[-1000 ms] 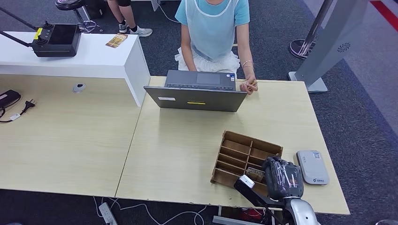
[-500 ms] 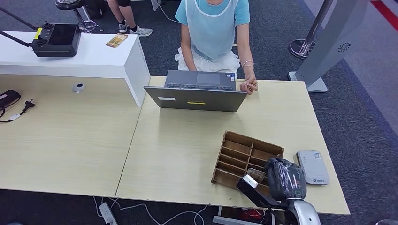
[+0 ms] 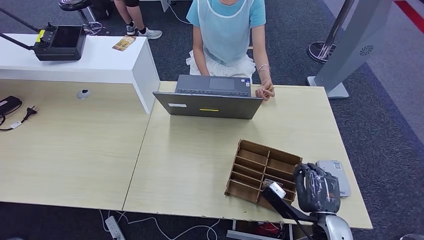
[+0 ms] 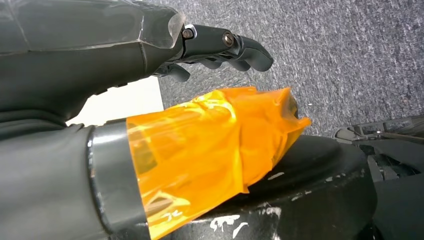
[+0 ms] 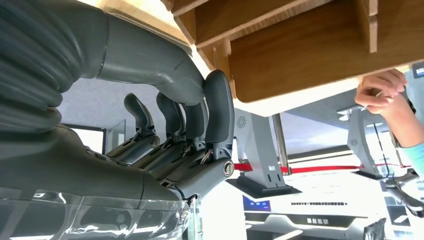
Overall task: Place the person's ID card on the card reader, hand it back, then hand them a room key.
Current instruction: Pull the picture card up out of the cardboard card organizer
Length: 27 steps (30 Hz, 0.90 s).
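Fingers (image 5: 220, 107) of the right hand (image 3: 317, 187) curl loosely on nothing beside the wooden tray (image 3: 252, 159), between it and the card reader (image 3: 336, 170).

The right hand (image 3: 318, 188) hung at the end of its silver arm, raised from below with the wrist bent and the back of the hand facing up. Its dark fingers (image 5: 218, 107) were curled inward, the thumb tip touching the index finger, with nothing between them. The left hand (image 4: 150, 45) hung low over the floor, fingers (image 4: 240, 47) loosely bent and holding nothing.
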### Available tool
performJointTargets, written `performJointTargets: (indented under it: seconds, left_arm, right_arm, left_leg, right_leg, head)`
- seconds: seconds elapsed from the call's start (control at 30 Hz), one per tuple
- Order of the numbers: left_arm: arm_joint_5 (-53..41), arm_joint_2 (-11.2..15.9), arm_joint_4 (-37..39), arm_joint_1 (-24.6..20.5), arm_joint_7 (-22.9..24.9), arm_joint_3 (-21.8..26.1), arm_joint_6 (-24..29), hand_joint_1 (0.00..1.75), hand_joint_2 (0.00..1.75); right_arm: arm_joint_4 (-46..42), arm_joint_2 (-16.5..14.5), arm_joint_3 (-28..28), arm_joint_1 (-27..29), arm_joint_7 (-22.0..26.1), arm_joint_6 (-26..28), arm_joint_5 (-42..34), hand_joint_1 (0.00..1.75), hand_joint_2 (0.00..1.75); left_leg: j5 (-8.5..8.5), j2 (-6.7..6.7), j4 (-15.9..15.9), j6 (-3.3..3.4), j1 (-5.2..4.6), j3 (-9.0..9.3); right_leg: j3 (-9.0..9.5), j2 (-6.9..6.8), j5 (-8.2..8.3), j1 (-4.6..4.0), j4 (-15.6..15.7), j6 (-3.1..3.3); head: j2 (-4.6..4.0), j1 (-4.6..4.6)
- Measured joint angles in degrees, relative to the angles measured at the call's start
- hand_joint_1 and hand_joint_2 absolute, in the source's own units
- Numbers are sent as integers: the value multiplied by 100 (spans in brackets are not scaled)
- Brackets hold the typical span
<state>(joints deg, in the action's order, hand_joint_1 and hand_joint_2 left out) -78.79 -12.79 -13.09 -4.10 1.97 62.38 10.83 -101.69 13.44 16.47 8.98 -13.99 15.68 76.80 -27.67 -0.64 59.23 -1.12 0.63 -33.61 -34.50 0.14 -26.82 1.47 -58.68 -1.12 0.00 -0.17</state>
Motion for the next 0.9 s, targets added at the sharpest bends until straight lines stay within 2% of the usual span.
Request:
performJointTargets:
  seconds: [0.27,0.53,0.9]
  left_arm:
    - [18,0,0,-1,-1,30,6,0,0]
    - [18,-1,0,-1,-1,44,16,0,0]
    - [-7,0,0,-1,-1,42,18,0,0]
  right_arm:
    - [-76,0,0,13,91,-3,15,129,175]
    - [-73,0,56,10,144,-41,15,79,175]
    - [-75,0,184,12,145,-40,41,97,175]
  left_leg:
    - [0,0,0,0,0,-1]
    - [0,0,0,0,0,-1]
    - [0,0,0,0,0,-1]
  right_leg:
    - [0,0,0,0,0,0]
    - [0,-1,0,0,0,0]
    - [0,-1,0,0,0,0]
  head:
    - [0,1]
    - [0,1]
    - [0,1]
